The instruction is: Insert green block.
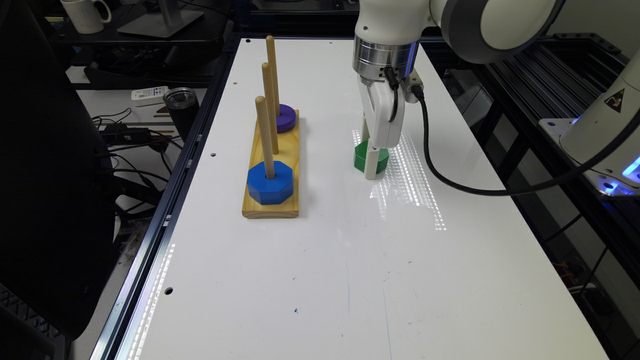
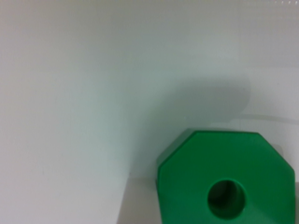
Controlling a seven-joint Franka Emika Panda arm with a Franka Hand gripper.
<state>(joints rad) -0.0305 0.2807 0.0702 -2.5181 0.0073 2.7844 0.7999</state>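
Gripper (image 1: 372,159) down at green block (image 1: 371,156) on white table (image 1: 320,260), well apart from wooden base (image 1: 272,207) with 3 pegs. Jaw state: cannot tell.

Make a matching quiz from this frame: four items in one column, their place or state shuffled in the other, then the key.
Items
1. green block
2. blue block
3. purple disc
4. middle peg

Places or states
A. on the peg at the far end of the wooden base
B. bare, with nothing threaded on it
C. on the white table, off the base, with the tool down around it
D. on the peg at the near end of the base

Pairs: 1-C, 2-D, 3-A, 4-B
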